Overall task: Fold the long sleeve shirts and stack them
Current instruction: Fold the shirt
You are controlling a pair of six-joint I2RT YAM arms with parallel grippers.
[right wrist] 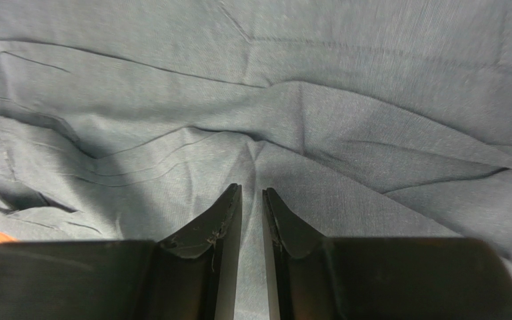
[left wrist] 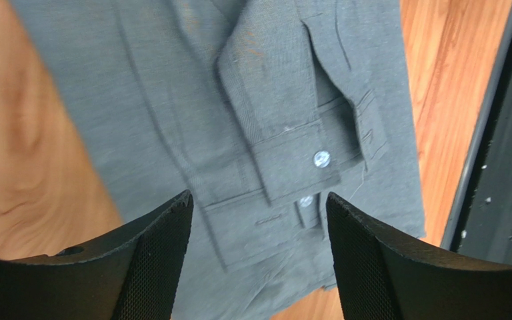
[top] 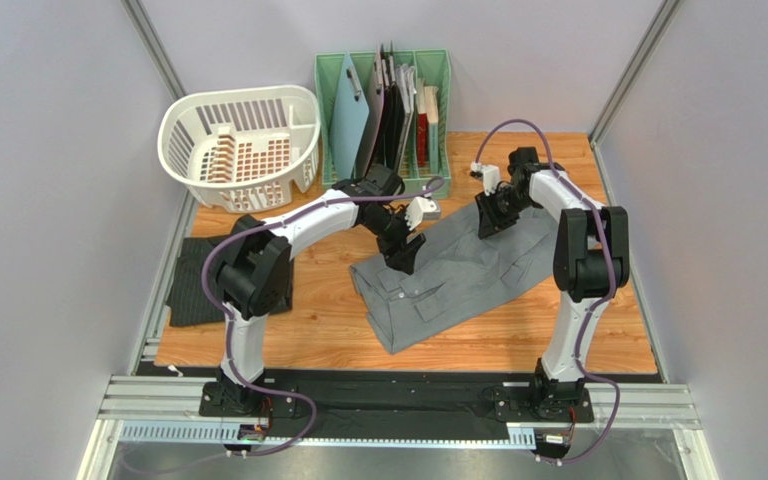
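A plain grey long sleeve shirt (top: pixel 448 285) lies folded lengthwise across the middle of the wooden table (top: pixel 518 335). The dark pinstriped shirt (top: pixel 193 285) lies folded flat at the left edge. My left gripper (top: pixel 403 262) hangs open over the grey shirt's left part. In the left wrist view its jaws (left wrist: pixel 259 200) stand wide apart above a buttoned cuff (left wrist: pixel 299 163), holding nothing. My right gripper (top: pixel 486 218) sits low over the middle of the shirt's back edge. In the right wrist view its jaws (right wrist: pixel 252 188) stand a narrow gap apart over rumpled grey cloth (right wrist: pixel 372 80).
A white laundry basket (top: pixel 243 135) stands at the back left. Beside it, a green file rack (top: pixel 383 110) holds several folders and boards. Grey walls close in both sides. A black rail (top: pixel 398 395) with the arm bases runs along the near edge.
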